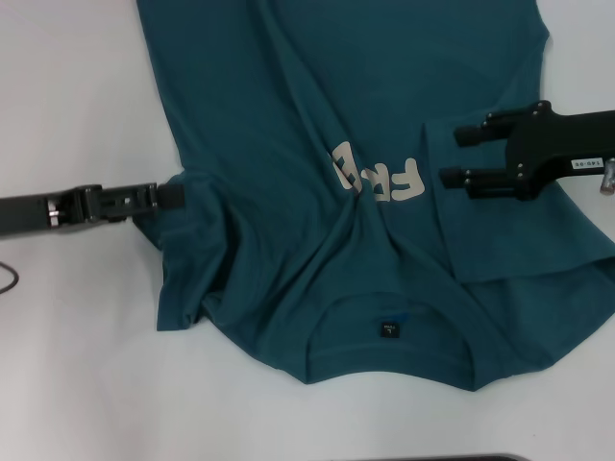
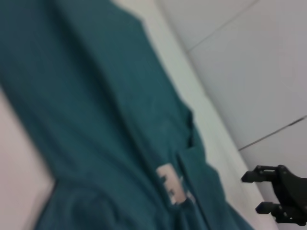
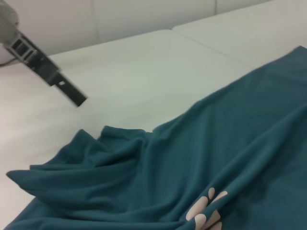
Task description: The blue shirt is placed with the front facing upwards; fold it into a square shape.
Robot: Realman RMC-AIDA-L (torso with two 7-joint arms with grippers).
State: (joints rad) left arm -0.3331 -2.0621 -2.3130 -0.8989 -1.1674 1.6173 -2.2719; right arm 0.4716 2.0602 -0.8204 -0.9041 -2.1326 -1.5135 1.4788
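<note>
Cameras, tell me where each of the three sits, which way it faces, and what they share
Head view: above, looking down on the blue shirt on the white table; left gripper and right gripper both show.
Left wrist view: low, looking across the shirt toward the right gripper.
Right wrist view: low, looking across rumpled fabric at the left gripper.
Shared: the cream letters.

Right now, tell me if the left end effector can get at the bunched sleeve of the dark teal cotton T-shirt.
Probably yes. The left end effector sits at the edge of the dark teal cotton T-shirt, right by the bunched sleeve, with nothing between them. The right end effector hovers over the far side.
</note>
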